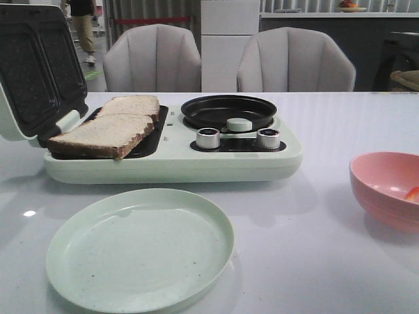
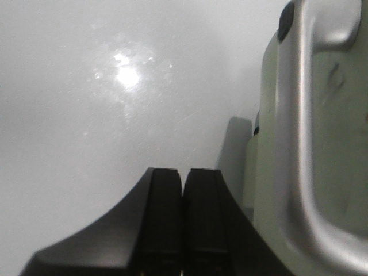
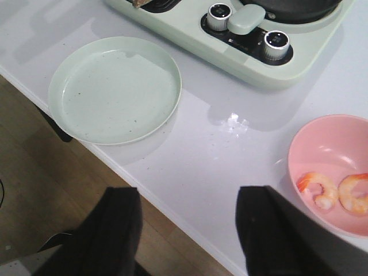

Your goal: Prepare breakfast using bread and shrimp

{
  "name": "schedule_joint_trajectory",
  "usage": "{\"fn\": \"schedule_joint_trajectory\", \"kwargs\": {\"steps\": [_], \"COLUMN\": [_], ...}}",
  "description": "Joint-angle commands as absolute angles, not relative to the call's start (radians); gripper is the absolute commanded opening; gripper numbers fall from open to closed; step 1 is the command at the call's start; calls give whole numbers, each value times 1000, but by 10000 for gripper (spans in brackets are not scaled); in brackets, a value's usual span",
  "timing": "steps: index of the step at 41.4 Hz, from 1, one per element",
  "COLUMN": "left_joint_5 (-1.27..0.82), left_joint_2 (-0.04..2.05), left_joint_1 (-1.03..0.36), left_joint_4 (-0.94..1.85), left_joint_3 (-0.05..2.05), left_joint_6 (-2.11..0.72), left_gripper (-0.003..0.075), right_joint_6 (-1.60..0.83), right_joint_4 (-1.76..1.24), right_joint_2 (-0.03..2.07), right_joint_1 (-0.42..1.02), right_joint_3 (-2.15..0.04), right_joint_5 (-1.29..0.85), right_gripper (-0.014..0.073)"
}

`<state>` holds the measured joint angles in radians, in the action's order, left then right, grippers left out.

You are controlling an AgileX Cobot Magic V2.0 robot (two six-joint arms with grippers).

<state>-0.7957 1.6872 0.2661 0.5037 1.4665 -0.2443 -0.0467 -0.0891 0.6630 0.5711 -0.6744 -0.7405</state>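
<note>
Two slices of bread [image 1: 110, 129] with brown crusts lie on the open sandwich plate of the pale green breakfast maker [image 1: 170, 163], the nearer slice overhanging its front. Two shrimp [image 3: 334, 192] lie in the pink bowl [image 3: 322, 149], which shows at the front view's right edge as the pink bowl [image 1: 386, 186]. My right gripper [image 3: 187, 198] is open above the table's near edge, beside the bowl, holding nothing. My left gripper [image 2: 183, 179] is shut and empty, close to the maker's silver lid handle [image 2: 313, 144]. Neither arm shows in the front view.
An empty pale green plate [image 1: 140, 248] sits in front of the maker. The maker's lid [image 1: 36, 72] stands open at the left, with a black round pan [image 1: 228, 111] and two silver knobs [image 1: 207, 138] at its right half. Two grey chairs [image 1: 154, 59] stand behind the table.
</note>
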Motion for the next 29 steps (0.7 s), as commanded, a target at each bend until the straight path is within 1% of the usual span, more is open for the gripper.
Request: {"fn": "schedule_joint_trajectory", "kwargs": {"steps": [1,8,12,18,29], "left_joint_5": [-755,-776,-799,-833,-867], "left_joint_2": [1697,1724,1722,1709,1650], "left_joint_1": [260,208,161,88,-46], "left_joint_4": [603,641,676,732,730], "left_joint_3": [1549,1568,1568,1568,1562], "left_joint_6": [-252,-256,-309,-387,-459], "left_gripper": [98,98,98,98,98], "right_joint_6": [-51,-51,-51,-51,-51], "right_joint_4": [-84,-84,-84,-84,-84], "right_joint_2": [659,659,659,659,659], "right_joint_1": [570,570,570,570,570], "right_joint_3": [-703,-703,-703,-703,-703], "right_joint_5": [-668,-668,-668,-668,-668], "right_gripper": [472,472,472,472,472]}}
